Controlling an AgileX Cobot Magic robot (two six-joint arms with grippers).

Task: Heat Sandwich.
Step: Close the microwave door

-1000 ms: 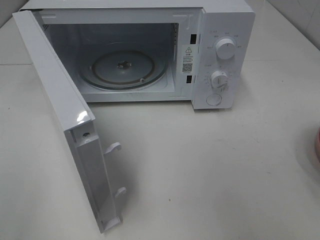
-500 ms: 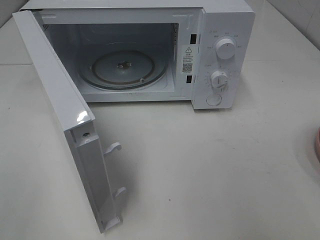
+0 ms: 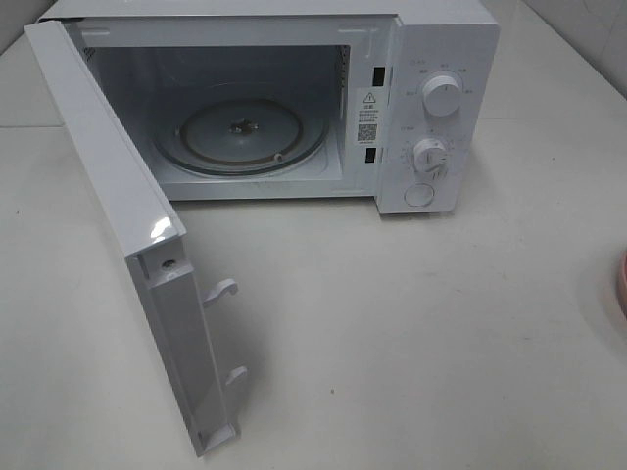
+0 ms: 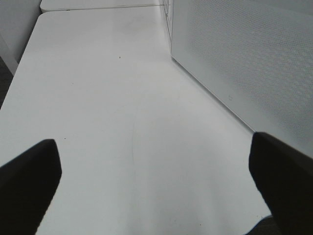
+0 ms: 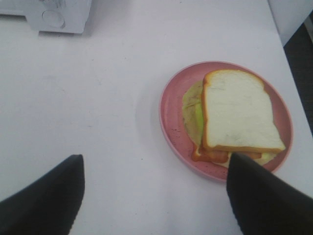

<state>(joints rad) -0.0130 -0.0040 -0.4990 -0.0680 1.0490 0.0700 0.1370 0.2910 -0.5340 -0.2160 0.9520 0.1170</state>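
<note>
Sandwich point(image 5: 237, 115) flat on pink plate point(image 5: 171, 117), crust edge toward right pincer point(image 5: 156, 196).

One microwave point(image 3: 294, 98) with one open door point(image 3: 127, 245), one glass turntable point(image 3: 240, 135), two knobs point(image 3: 441, 96) and one button point(image 3: 419, 195). One sandwich point(image 5: 237, 115) on one plate point(image 5: 171, 112). Two hands: left hand point(image 4: 156, 188), right hand point(image 5: 156, 196). One worktop point(image 3: 441, 333).

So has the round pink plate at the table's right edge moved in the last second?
No. The pink plate stayed in place, to the right of the white microwave, only partly in the overhead view.
</note>
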